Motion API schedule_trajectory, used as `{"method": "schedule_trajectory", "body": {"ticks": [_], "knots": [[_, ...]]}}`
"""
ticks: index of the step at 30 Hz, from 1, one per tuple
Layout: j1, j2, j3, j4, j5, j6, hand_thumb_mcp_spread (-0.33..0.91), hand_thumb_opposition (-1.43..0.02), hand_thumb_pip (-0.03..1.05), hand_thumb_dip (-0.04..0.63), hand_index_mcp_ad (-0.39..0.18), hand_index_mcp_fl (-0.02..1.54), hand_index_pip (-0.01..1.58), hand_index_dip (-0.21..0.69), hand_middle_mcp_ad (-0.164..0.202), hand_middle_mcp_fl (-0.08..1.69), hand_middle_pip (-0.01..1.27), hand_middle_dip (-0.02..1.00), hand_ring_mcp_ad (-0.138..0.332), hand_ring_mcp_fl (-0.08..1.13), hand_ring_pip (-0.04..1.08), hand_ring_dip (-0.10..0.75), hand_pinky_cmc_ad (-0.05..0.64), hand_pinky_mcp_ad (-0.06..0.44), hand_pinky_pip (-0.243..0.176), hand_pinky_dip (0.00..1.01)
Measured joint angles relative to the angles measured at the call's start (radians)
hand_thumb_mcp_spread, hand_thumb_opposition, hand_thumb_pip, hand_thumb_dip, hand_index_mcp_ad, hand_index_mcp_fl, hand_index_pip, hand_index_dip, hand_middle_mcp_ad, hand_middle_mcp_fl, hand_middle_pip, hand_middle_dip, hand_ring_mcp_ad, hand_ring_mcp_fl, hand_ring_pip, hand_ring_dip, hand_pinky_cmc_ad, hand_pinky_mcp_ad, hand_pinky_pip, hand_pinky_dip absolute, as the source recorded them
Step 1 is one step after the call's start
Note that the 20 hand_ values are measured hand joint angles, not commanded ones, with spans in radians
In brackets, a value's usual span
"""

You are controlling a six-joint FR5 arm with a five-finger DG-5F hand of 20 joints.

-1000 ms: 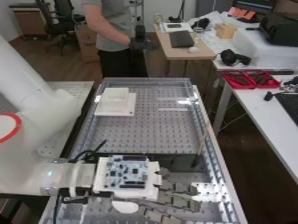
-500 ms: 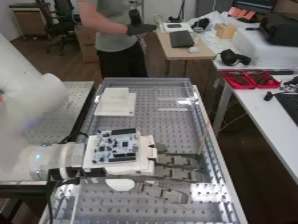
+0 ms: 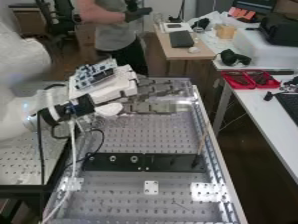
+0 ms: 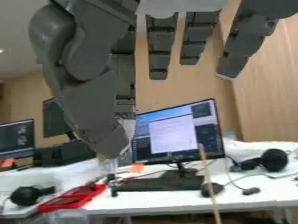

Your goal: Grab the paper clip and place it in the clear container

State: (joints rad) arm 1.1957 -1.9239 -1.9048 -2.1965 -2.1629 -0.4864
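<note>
On the near part of the perforated bench, a thin dark sliver lies flat, its long axis slanting from far left to near right. It is too small for me to tell whether it is the paper clip, or which end is which; I cannot place the clip for certain.

The arm comes in from the left, and the hand hangs over the far part of the bench. Its white back, with a circuit board on top, tilts so that the wrist end sits nearer and the knuckle end farther. The fingers are open, held out nearly straight and spread a little, pointing right; the thumb's tip meets the index finger's tip.

Nearer than the hand, a black bar runs left to right across the bench, and a thin wooden stick slants upward at its right end.
</note>
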Motion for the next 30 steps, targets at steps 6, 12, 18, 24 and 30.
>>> {"method": "schedule_trajectory", "body": {"ticks": [6, 12, 18, 24, 30], "knots": [[0.082, 0.052, -0.030, 0.007, 0.000, 0.002, 0.53, -0.95, 0.60, 0.300, -0.152, 0.58, 1.40, 0.016, 0.044, 0.20, 0.12, 0.19, 0.098, 0.03, 0.11, 0.112, 0.353, 0.264, 0.037, 0.20], [0.180, 0.068, -0.031, -0.015, 0.077, -0.017, 0.53, -0.95, 0.60, 0.297, -0.152, 0.58, 1.40, 0.016, 0.044, 0.20, 0.12, 0.19, 0.096, 0.03, 0.11, 0.112, 0.349, 0.262, 0.037, 0.20], [0.289, 0.061, -0.016, -0.042, 0.211, -0.049, 0.53, -0.95, 0.60, 0.300, -0.152, 0.58, 1.40, 0.016, 0.044, 0.20, 0.12, 0.19, 0.094, 0.03, 0.11, 0.112, 0.349, 0.262, 0.037, 0.20], [0.385, 0.016, 0.028, -0.081, 0.376, -0.078, 0.53, -0.95, 0.60, 0.300, -0.152, 0.58, 1.40, 0.016, 0.042, 0.20, 0.13, 0.19, 0.094, 0.03, 0.11, 0.112, 0.349, 0.262, 0.037, 0.20], [0.458, -0.036, 0.081, -0.123, 0.505, -0.097, 0.53, -0.95, 0.60, 0.300, -0.152, 0.58, 1.40, 0.016, 0.042, 0.20, 0.13, 0.19, 0.094, 0.03, 0.11, 0.112, 0.349, 0.265, 0.037, 0.20]]}}
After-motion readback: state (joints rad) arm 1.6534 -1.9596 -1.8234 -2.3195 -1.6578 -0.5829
